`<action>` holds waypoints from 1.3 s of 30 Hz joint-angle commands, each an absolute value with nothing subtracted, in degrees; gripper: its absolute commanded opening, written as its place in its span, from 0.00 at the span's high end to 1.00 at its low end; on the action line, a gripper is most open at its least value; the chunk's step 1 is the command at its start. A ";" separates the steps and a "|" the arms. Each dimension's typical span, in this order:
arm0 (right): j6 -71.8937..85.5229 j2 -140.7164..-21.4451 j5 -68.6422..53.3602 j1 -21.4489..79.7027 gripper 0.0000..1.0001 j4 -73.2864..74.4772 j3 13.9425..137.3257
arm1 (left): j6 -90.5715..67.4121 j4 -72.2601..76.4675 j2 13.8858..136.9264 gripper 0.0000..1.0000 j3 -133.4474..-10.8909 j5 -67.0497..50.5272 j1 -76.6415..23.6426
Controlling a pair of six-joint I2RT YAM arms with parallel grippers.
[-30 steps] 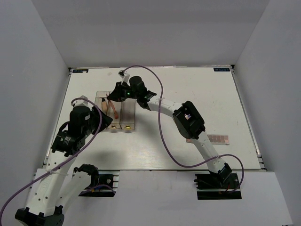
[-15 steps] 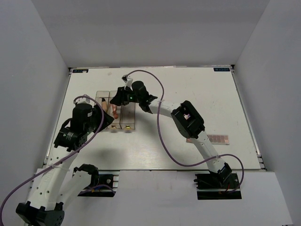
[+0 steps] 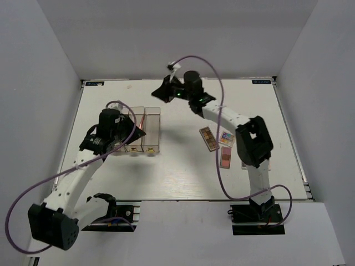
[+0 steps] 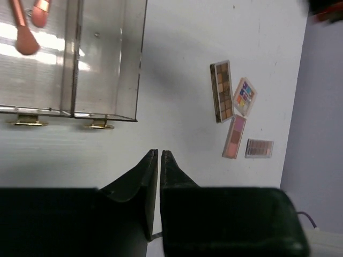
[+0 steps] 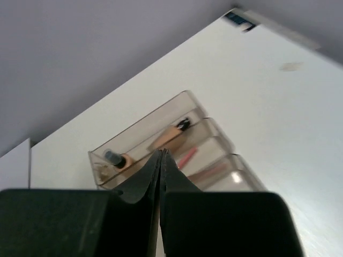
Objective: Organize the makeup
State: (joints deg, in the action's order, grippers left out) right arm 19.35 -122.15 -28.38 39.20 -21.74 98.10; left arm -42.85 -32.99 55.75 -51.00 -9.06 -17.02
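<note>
Plastic organizer (image 3: 152,133): bottles (image 5: 115,159), pink sticks (image 4: 24,32) inside
Corner labels (image 3: 262,82): blue; unreadable
Left gripper (image 4: 159,155): closed; empty
Right gripper (image 5: 161,153): closed; empty; pulled back from organizer
Palettes (image 3: 209,138): uncovered now

The white flat surface (image 3: 183,177) carries a clear three-compartment plastic organizer (image 3: 152,130) at nine o'clock. At three o'clock lie a long brown eyeshadow palette (image 3: 208,138), a multicolour palette (image 3: 226,137), a pink palette (image 3: 226,158) and a mauve palette (image 4: 259,148).

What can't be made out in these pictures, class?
- Top view: organizer's left compartment, behind the left gripper.
- Top view: mauve palette, mostly behind the right arm.
- Left wrist view: sticks, cut off by the top edge.
- Right wrist view: sticks, blurred.
</note>
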 commanded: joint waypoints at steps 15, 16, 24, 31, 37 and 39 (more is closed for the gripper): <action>-4.91 -95.12 -15.30 11.09 0.39 22.67 76.50 | -40.87 -31.10 97.87 0.44 -78.38 -8.37 -39.62; -5.18 -94.23 -14.86 10.47 0.23 23.55 75.25 | -40.87 -32.42 99.82 0.42 -80.57 -7.48 -42.77; -3.51 -90.71 -16.25 -3.94 0.11 31.37 70.05 | -41.31 -45.97 118.73 0.33 -105.19 1.85 -54.75; -4.04 -88.07 -18.19 -10.72 0.11 31.55 67.77 | -37.80 -43.77 127.43 0.25 -113.46 2.37 -59.15; -3.78 -87.19 -21.53 -12.74 0.11 31.73 66.01 | -34.90 -42.90 132.18 0.18 -118.56 8.52 -63.36; -3.69 -87.01 -22.24 -13.09 0.11 31.47 65.66 | -34.72 -42.80 133.41 0.17 -118.57 9.66 -63.37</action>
State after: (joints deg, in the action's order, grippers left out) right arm -3.46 -89.23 -19.42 -12.34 31.31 66.50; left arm -36.58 -43.18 133.86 -116.40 5.69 -62.35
